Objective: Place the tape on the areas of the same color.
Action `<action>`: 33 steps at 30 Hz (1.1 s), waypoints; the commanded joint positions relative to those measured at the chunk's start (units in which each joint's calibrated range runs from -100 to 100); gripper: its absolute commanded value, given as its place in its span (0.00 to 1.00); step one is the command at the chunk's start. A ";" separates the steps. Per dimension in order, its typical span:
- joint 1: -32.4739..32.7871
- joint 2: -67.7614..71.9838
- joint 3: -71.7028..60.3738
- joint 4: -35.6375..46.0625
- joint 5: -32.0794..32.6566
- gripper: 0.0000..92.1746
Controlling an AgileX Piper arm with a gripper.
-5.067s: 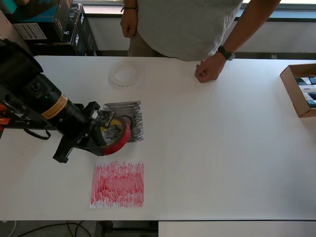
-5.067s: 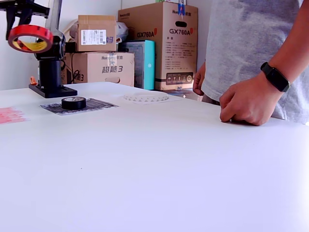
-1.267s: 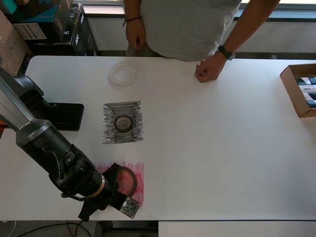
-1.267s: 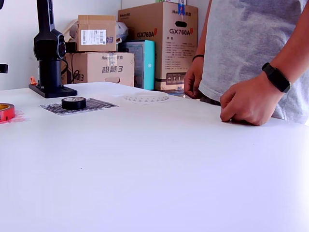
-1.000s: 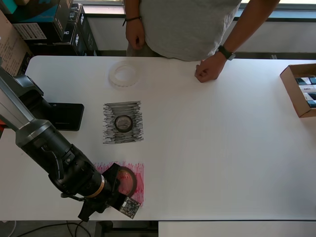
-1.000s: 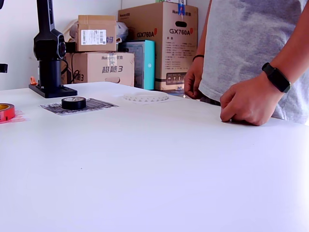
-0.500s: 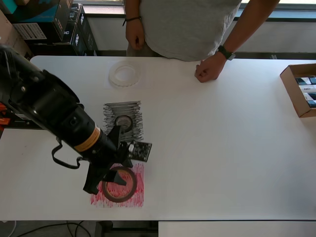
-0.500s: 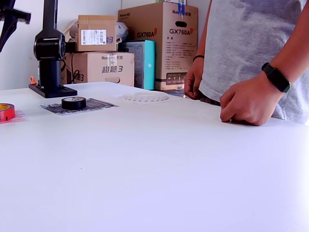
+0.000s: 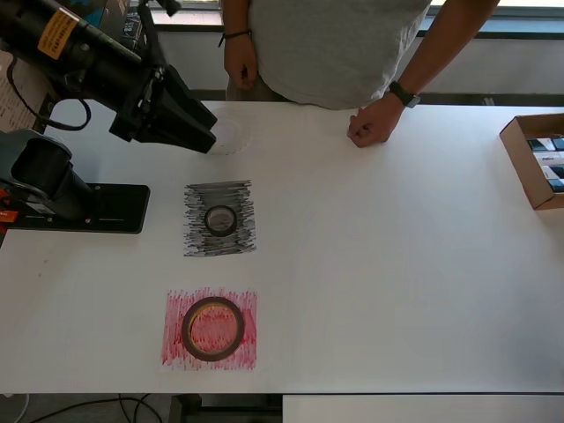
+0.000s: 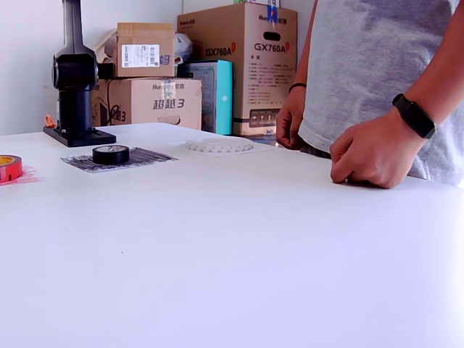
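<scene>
In the overhead view the dark-red tape roll (image 9: 212,328) lies flat on the red scribbled sheet (image 9: 176,352). The small black roll (image 9: 220,219) lies on the black scribbled sheet (image 9: 196,233). The translucent white roll (image 9: 233,134) lies at the far side, half hidden under my raised gripper (image 9: 210,139). The gripper holds nothing, and its dark fingers merge into one shape. The exterior view shows the red roll (image 10: 9,167), the black roll (image 10: 111,154) and the white roll (image 10: 219,146) on a faint white sheet (image 10: 250,151). The gripper is out of that view.
A person stands at the far edge with a fist (image 9: 374,127) resting on the table. An open cardboard box (image 9: 520,150) sits at the overhead view's right edge. The arm's black base (image 9: 79,201) stands at the left. Cardboard boxes (image 10: 239,65) are stacked behind the table.
The gripper let go of the red roll on the red sheet, rose, and swung to the far left above the white roll. The rolls have not moved since.
</scene>
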 commanded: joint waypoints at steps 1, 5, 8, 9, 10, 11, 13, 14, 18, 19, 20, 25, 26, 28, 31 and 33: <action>7.04 -15.46 7.03 -1.31 -0.40 0.57; 7.36 -20.42 12.12 -1.65 -4.09 0.56; 7.44 -24.16 16.02 -1.91 -6.30 0.46; 7.52 -25.38 17.20 -2.84 -6.38 0.41; 7.99 -26.78 18.66 -4.37 -6.30 0.35; 8.78 -28.28 20.02 -5.98 -6.30 0.30; 9.81 -31.65 22.93 -9.20 -6.13 0.19; 10.36 -33.70 24.47 -10.73 -6.13 0.14; 12.10 -42.59 32.20 -17.35 -6.54 0.00; 12.17 -44.93 34.56 -19.05 -6.63 0.00; 12.41 -47.55 37.20 -20.83 -6.71 0.00; 13.83 -59.71 46.37 -25.92 -6.79 0.00; 13.91 -61.95 47.92 -26.17 -6.79 0.00; 13.99 -65.70 50.28 -26.17 -6.87 0.00; 13.83 -69.16 52.01 -26.17 -6.87 0.00; 13.67 -68.97 52.01 -26.17 -7.04 0.00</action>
